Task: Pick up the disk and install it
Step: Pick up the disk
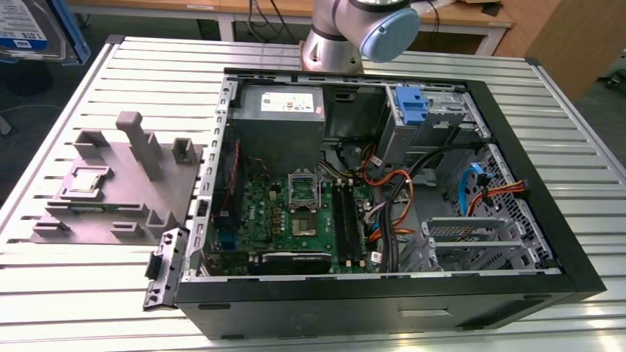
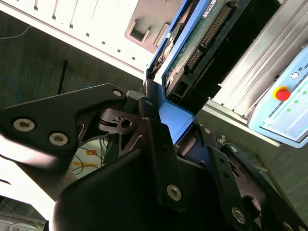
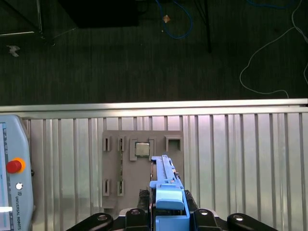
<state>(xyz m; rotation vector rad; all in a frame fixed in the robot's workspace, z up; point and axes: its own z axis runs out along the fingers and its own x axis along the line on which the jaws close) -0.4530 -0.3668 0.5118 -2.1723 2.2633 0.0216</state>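
Jaws pinching the disk (image 3: 164, 175) by its blue bracket, held edge-on over grey fixture (image 3: 120, 163) on table (image 3: 240, 163).

Gripper (image 3: 167, 219) clamped on disk (image 3: 166, 192), wrist facing dwn.

disk (image 2: 192, 45): I see its green circuit board facing me, with a blue bracket along its edge.
gripper (image 2: 174, 118): black fingers clamped on the disk's bracket.
grey fixture (image 2: 144, 26): beyond the disk, on the slatted table (image 2: 72, 14).
pendant (image 2: 288, 103): beside the disk, red button showing.
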